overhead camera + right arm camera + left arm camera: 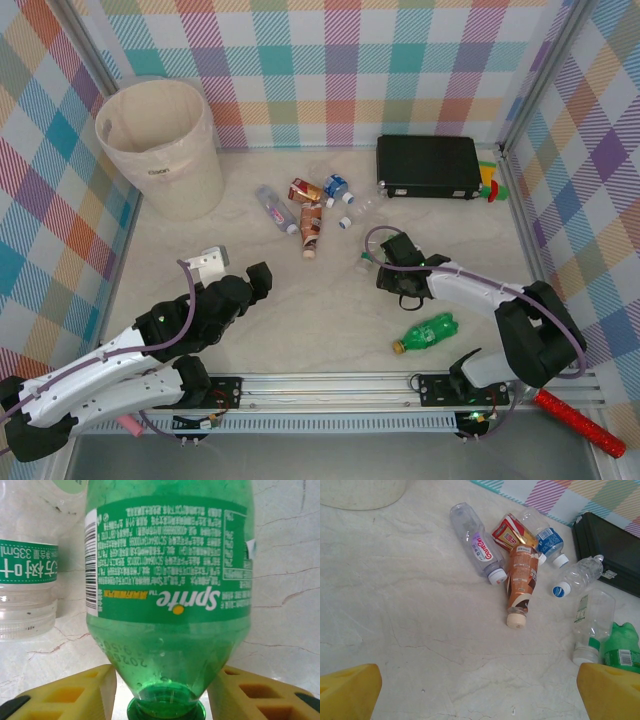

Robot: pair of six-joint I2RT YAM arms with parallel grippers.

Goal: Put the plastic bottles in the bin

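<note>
A green Sprite bottle (170,585) stands upside down between my right gripper's (162,690) yellow fingers (75,692), which are closing on its shoulder from both sides just above the cap. In the top view the right gripper (385,265) is at table centre-right. A clear bottle with a green label (27,580) lies just beside it. A second green bottle (425,333) lies nearer the front. Several more bottles lie in a cluster: clear with purple label (477,547), brown (521,582), blue-labelled (547,540). My left gripper (235,268) is open over bare table. The bin (175,180) stands far left.
A black rectangular case (428,166) lies at the back right, with a small red, green and yellow toy (490,182) beside it. A red cylinder (580,422) lies off the table's front right. Checked walls close in the left, back and right sides.
</note>
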